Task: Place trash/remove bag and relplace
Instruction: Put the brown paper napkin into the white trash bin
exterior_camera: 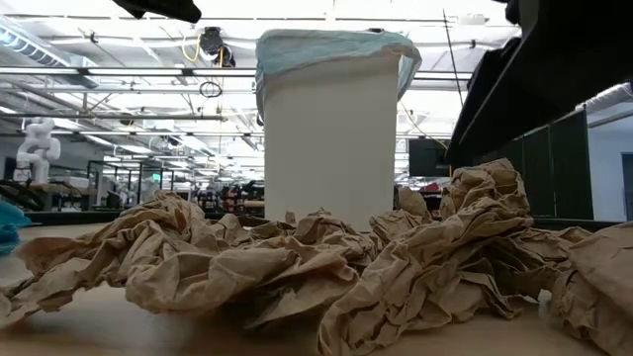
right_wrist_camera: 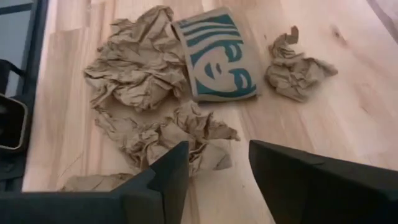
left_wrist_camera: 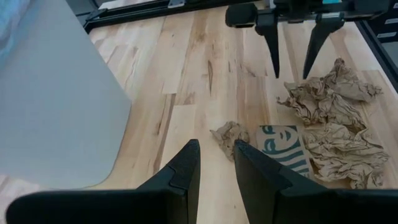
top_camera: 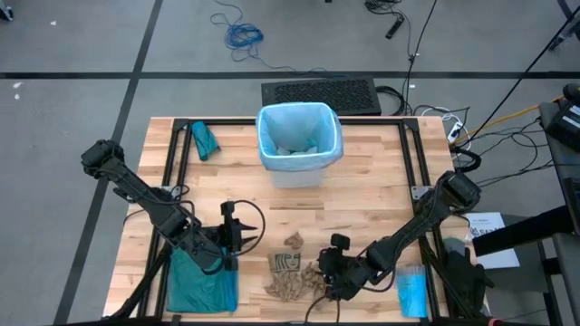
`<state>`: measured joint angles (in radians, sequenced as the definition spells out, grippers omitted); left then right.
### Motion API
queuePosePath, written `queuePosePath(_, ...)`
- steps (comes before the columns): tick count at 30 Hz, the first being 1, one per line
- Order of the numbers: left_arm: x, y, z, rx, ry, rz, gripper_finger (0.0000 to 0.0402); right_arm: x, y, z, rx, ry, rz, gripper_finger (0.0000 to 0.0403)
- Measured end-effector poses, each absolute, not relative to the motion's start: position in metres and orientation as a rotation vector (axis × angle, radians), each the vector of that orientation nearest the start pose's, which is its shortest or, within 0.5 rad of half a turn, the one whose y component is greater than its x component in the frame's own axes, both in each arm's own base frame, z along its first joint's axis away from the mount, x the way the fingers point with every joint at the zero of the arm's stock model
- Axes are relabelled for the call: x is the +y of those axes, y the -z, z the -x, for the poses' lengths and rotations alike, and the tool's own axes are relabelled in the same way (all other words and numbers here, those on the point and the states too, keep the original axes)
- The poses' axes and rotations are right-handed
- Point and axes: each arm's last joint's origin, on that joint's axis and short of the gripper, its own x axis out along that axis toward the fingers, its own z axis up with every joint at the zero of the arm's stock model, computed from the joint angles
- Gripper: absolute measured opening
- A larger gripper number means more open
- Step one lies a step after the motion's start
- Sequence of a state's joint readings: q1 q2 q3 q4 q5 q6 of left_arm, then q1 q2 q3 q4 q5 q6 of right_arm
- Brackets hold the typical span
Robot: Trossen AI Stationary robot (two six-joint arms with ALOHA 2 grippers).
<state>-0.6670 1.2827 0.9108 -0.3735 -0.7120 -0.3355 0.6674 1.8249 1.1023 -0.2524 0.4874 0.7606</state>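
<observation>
Lying in a loose heap on the near part of the wooden surface point(top_camera: 362, 172), the brown crumpled paper scraps point(top_camera: 288, 276) spread between the two arms, with one smaller scrap point(top_camera: 294, 241) sitting a little apart on the side toward the bin. Among them lies a flat brown sleeve printed with a green-and-white face point(right_wrist_camera: 219, 55), touching the crumpled pieces beside it. The right gripper point(top_camera: 328, 272) hangs low just beside the heap's right edge; its wrist view shows the jaws standing apart with a clear gap, a crumpled scrap point(right_wrist_camera: 186, 134) directly ahead of them and nothing held. The left gripper point(top_camera: 237, 234) waits to the left of the heap, over bare wood — its jaws are narrow, only a slim gap between the fingers point(left_wrist_camera: 186, 171), and empty, with the lone small scrap just ahead of them. Farther back, at the middle of the surface, stands the white bin point(top_camera: 299, 158), upright and lined with the pale blue bag point(top_camera: 268, 136), whose edge is folded over the rim; some pale trash shows inside. A darker teal bag point(top_camera: 195, 281) lies flat under the left arm, a small teal bundle point(top_camera: 205, 140) rests near the far left corner, and a folded blue packet point(top_camera: 411, 290) lies by the right arm's base.
</observation>
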Motion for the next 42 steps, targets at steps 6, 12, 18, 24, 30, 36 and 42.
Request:
queuePosePath(6,-0.147,-0.263,-0.217,0.553,-0.137,-0.146,0.0096,0.216,-0.158,-0.297,0.842,0.108,-0.237,0.0167)
queuePosePath(12,-0.147,-0.263,-0.217,0.554,-0.137,-0.146,0.0096,0.219,-0.147,-0.301,0.846,0.105,-0.26,0.016)
queuePosePath(18,-0.147,-0.263,-0.217,0.553,-0.137,-0.144,0.0096,0.22,-0.127,-0.304,0.907,0.111,-0.274,0.0123)
queuePosePath(24,-0.147,-0.263,-0.217,0.553,-0.137,-0.144,0.0096,0.219,-0.128,-0.305,0.858,0.131,-0.226,0.002)
queuePosePath(30,-0.147,-0.263,-0.217,0.555,-0.137,-0.146,0.0096,0.218,-0.136,-0.307,0.796,0.154,-0.2,0.0001)
queuePosePath(36,-0.147,-0.263,-0.217,0.556,-0.136,-0.15,0.0096,0.215,-0.159,-0.305,0.732,0.135,-0.162,0.0001)
queuePosePath(42,-0.147,-0.263,-0.217,0.556,-0.136,-0.15,0.0096,0.222,-0.174,-0.301,0.701,0.029,-0.113,0.0038)
